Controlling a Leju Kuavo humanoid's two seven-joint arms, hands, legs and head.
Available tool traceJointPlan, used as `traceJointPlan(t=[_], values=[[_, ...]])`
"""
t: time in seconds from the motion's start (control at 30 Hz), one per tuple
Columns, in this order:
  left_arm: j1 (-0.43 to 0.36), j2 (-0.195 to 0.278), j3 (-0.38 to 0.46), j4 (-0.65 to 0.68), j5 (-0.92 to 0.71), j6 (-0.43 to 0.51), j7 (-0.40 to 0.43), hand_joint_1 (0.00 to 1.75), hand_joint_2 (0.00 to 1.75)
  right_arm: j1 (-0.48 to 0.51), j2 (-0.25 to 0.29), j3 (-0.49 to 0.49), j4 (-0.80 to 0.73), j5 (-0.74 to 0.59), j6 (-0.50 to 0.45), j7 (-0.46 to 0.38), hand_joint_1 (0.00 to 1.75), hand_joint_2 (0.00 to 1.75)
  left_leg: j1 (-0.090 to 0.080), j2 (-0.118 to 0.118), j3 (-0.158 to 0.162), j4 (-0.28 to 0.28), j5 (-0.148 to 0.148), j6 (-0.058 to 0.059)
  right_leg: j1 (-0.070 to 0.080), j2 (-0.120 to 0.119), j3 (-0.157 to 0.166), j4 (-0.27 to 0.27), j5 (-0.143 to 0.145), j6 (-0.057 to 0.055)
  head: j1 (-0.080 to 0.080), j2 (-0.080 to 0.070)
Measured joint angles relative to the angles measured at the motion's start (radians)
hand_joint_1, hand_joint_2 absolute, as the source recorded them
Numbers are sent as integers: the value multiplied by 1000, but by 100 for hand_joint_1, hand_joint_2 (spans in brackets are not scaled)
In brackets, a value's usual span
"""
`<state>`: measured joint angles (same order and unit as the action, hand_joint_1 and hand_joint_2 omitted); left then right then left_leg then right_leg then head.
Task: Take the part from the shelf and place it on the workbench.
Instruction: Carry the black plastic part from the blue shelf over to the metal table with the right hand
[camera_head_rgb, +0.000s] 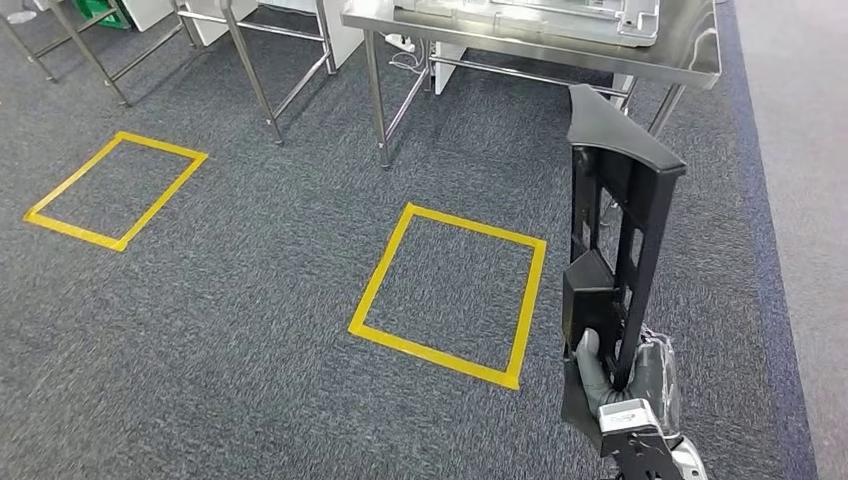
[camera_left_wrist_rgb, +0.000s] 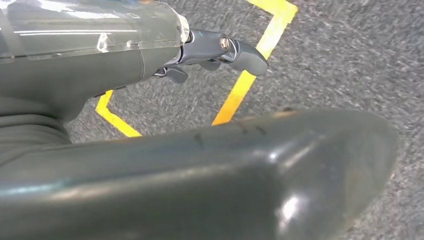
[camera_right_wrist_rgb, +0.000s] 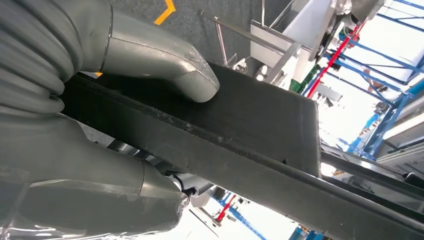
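Currently, a long black part (camera_head_rgb: 612, 240) is being held upright by the right hand (camera_head_rgb: 618, 375) at the near right of the scene, as seen from the head view. The part is being gripped at its lower end, with a grey thumb (camera_right_wrist_rgb: 165, 60) pressed flat on one black face and the other fingers wrapped beneath it, as shown in the right wrist view. The part's angled top end is being raised toward the far right, where it is appearing just below the near edge of a steel tabletop (camera_head_rgb: 690, 62). The tabletop is being carried on thin metal legs (camera_head_rgb: 377, 100), and a pale tray-like object (camera_head_rgb: 560, 18) is lying on it.

The floor is being covered by grey carpet (camera_head_rgb: 250, 330). Two yellow tape squares are marked on it: one (camera_head_rgb: 450, 295) just left of the part, and another (camera_head_rgb: 115, 188) well apart at the far left.

In the left wrist view, the left hand (camera_left_wrist_rgb: 220, 52) is hanging above the carpet, holding nothing, its dark fingers loosely bent and apart, with yellow tape behind it.
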<state>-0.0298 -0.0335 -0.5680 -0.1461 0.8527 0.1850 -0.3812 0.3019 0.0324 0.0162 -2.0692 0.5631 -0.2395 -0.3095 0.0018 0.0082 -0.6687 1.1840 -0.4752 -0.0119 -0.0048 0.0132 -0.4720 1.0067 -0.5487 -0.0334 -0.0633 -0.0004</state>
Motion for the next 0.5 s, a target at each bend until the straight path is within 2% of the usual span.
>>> traceJointPlan(t=[0.03, 0.07, 0.13, 0.2, 0.23, 0.3, 0.33, 0.37, 0.43, 0.47, 0.5], values=[[2, 2, 0, 1, 1, 1, 1, 0, 0, -5, 0, 1, 3, 2, 4, 2, 175, 175, -5, -1, 19, -61, 37, 8, 1, 2, 13, -1, -11, 3, 0, 0], [2, 4, 0, 1, 2, 1, 2, 0, 0, -9, 0, 2, 6, 4, 7, 4, 175, 175, -10, -2, 38, -111, 53, 16, 1, 3, 20, -3, -20, 8, 0, 0], [0, 6, 0, 2, 3, 2, 4, 0, 0, -16, 0, 3, 11, 8, 10, 7, 175, 175, -17, -2, 55, -144, 39, 25, -1, 5, 26, -10, -29, 19, -1, 0], [-2, 6, 0, 2, 3, 2, 4, 0, 0, -18, 0, 4, 13, 10, 10, 8, 175, 175, -19, -2, 59, -152, 32, 27, -2, 4, 27, -17, -30, 23, -1, 0], [-2, 6, 0, 2, 3, 2, 4, 0, 0, -18, 0, 4, 13, 10, 10, 8, 175, 175, -19, -2, 59, -154, 32, 28, -2, 4, 30, -15, -29, 23, -1, 0], [-2, 6, 0, 2, 3, 2, 4, 0, 0, -19, 0, 4, 15, 10, 11, 8, 175, 175, -16, -3, 70, -169, 28, 34, -1, 3, 33, -4, -17, 30, -1, 0], [0, 6, 0, 2, 3, 2, 4, 0, 0, -23, 0, 5, 17, 11, 11, 8, 175, 175, -13, -4, 93, -187, 24, 40, -1, 1, 8, 47, -9, 36, -1, 0], [1, 6, 0, 2, 4, 2, 4, 0, 0, -27, -1, 5, 20, 11, 13, 8, 175, 175, -10, -5, 119, -206, 17, 45, -3, -1, -31, 111, -10, 42, 0, 0], [4, 6, -1, 2, 4, 2, 4, 0, 0, -34, -3, 5, 27, 11, 17, 8, 175, 175, -7, -7, 173, -236, -1, 49, -9, -4, -138, 250, -55, 50, 0, 0], [4, 6, -1, 2, 3, 2, 4, 0, 0, -35, -3, 5, 31, 11, 19, 9, 175, 175, -6, -9, 192, -240, -14, 47, -11, -5, -173, 270, -84, 54, 0, 0], [6, 6, -1, 2, 3, 2, 4, 0, 0, -35, -4, 5, 35, 11, 21, 10, 175, 175, -4, -10, 212, -242, -28, 44, -14, -5, -197, 264, -101, 59, 0, 0]])
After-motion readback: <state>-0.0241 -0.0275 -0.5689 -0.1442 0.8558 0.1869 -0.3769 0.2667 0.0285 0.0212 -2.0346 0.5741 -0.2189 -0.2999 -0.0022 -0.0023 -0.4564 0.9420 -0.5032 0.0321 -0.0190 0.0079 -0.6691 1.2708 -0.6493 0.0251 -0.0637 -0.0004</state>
